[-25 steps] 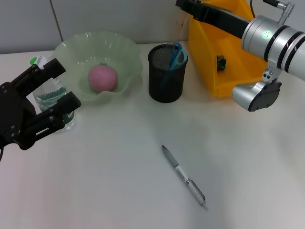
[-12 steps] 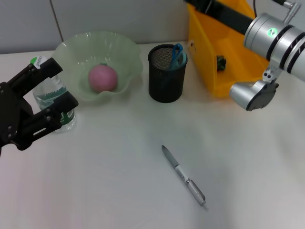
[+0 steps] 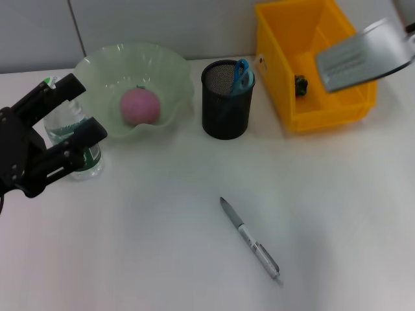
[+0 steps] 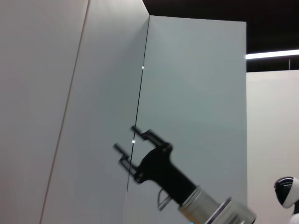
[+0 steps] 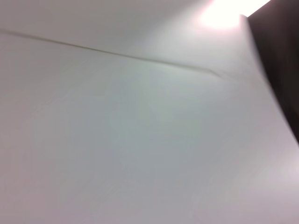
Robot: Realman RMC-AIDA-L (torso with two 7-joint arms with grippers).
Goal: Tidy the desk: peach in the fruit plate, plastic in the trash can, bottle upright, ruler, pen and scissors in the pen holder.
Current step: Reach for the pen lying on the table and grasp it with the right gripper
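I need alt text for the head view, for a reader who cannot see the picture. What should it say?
A pen lies loose on the white desk, in front of a black mesh pen holder with scissors inside. At left, the open left tool flanks an upright bottle beside a green fruit plate holding a peach; a yellow bin stands at right.

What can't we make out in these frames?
- Right gripper: out of the head view; only a blurred grey arm segment shows. The right wrist view shows mostly blank wall.
- Water bottle: partly hidden by the left gripper, head view.
- Pen holder: black mesh hides most contents; only blue scissor handles are identifiable.
- Dark item in the yellow bin: too small to identify.
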